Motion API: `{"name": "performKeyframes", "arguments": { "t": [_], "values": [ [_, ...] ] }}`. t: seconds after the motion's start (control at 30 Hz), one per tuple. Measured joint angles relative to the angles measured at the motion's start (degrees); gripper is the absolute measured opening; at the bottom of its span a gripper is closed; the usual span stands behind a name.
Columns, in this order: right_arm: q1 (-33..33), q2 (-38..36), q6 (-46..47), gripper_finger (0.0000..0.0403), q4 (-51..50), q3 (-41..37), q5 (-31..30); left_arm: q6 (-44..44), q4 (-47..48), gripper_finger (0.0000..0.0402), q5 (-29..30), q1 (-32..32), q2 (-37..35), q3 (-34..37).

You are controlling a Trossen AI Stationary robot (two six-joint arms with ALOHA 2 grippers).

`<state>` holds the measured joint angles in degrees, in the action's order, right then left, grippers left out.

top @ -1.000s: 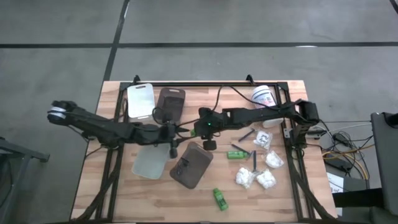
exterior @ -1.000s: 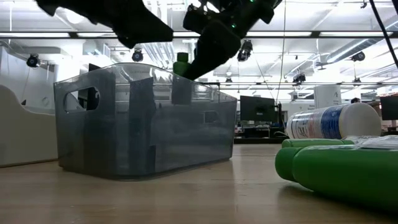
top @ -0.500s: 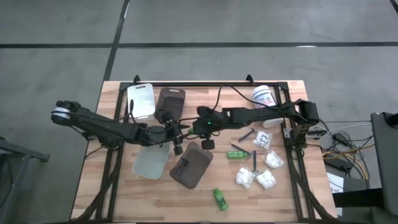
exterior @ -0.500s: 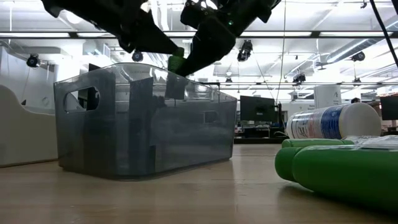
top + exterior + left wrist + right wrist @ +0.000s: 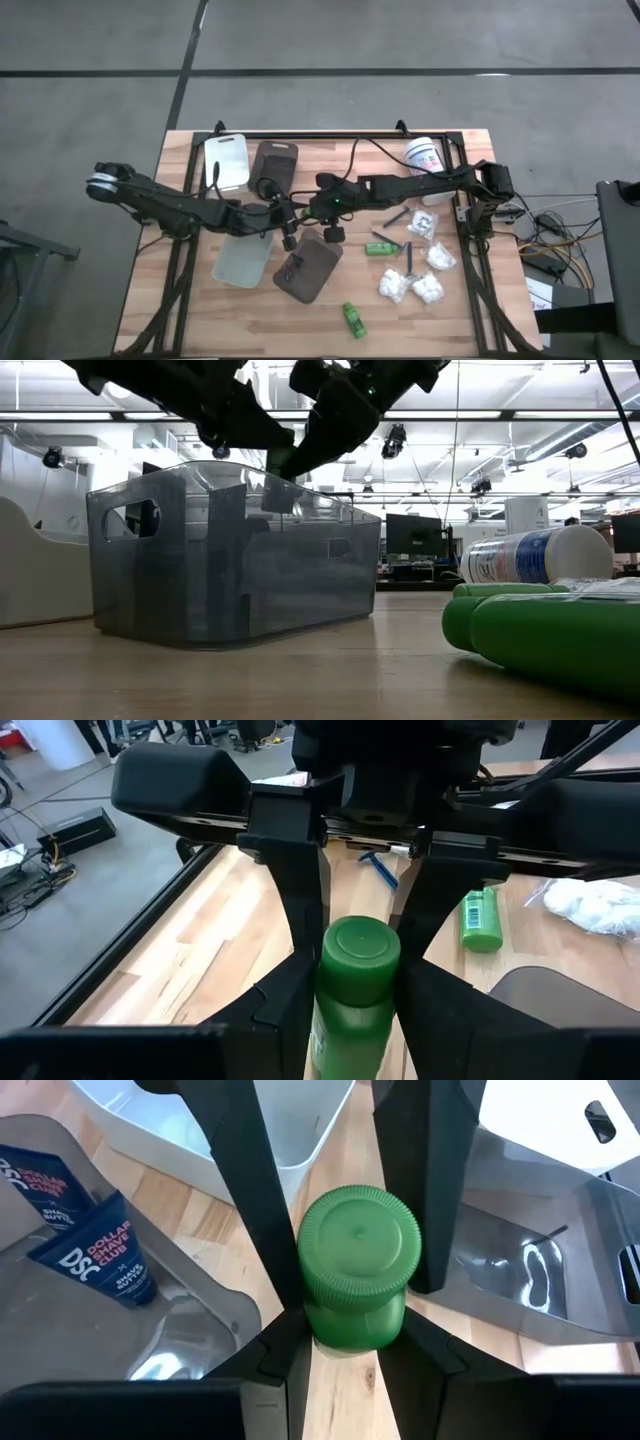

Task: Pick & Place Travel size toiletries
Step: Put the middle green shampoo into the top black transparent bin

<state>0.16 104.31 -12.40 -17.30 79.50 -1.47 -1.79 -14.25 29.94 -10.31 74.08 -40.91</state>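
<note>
A tiny bright green bottle [image 5: 282, 463] hangs in the air between my two grippers, above the dark grey tray [image 5: 308, 265]. My left gripper [image 5: 357, 1020] comes from the table's left and my right gripper [image 5: 352, 1355] from the right; both are shut on the bottle. More toiletries lie on the table's right half: two green bottles [image 5: 380, 248] [image 5: 353, 319], white packets [image 5: 410, 285] and blue-grey sticks [image 5: 397, 215]. My left gripper pinches the bottle's body [image 5: 350, 1020] between its two fingers, just below the round cap [image 5: 358, 952], coming roughly level from the table's left. The bottle is lifted clear of the table. My right gripper pinches the same bottle from the opposite side, its fingers [image 5: 285, 1350] on either side of the body behind the ribbed green end [image 5: 357, 1245]. Its fingertips also show flanking the cap in the left wrist view.
A white tray [image 5: 226, 160] and a brown tray [image 5: 274, 165] sit at the far left, a pale grey tray [image 5: 243, 262] nearer. Dark blue tubes [image 5: 100, 1240] lie in one tray. A white tub with a blue label [image 5: 424, 153] lies at the far right.
My left gripper has moved toward the table's right, up to my right gripper, and its fingers now stand around the green bottle. The bottle, held by my right gripper throughout, has tipped slightly and risen a little.
</note>
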Motion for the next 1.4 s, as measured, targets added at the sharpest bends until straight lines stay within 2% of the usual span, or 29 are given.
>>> {"name": "performKeyframes", "arguments": {
  "t": [0.33,0.5,0.63,0.87,1.0,1.17,1.4],
  "values": [
    [0.1,0.0,0.5,0.0095,-0.1,0.0,0.3,0.2,-0.6,0.0106,-0.9,0.0,0.0,0.0],
    [0.1,0.0,0.5,0.0098,-0.3,0.0,0.4,0.2,-0.7,0.0104,-0.9,0.0,0.0,0.0],
    [0.1,-0.1,0.4,0.0115,-1.0,0.0,0.4,-0.2,-0.7,0.0104,-1.1,0.0,-0.1,0.0],
    [-1.2,-1.0,0.2,0.0169,-7.4,0.0,0.9,-0.4,0.9,0.0104,-0.2,0.1,-2.4,0.2],
    [-2.2,-1.5,0.4,0.0196,-10.9,-0.6,0.9,-0.4,1.7,0.0104,1.2,0.1,-5.5,2.9],
    [-3.1,-2.6,1.0,0.0219,-12.3,-3.3,1.3,-1.1,0.7,0.0104,6.2,0.2,-12.3,8.6],
    [-4.8,-9.2,4.0,0.0239,-8.9,-11.8,1.5,-1.4,-2.3,0.0104,8.0,3.6,-22.9,16.8]
  ]
}}
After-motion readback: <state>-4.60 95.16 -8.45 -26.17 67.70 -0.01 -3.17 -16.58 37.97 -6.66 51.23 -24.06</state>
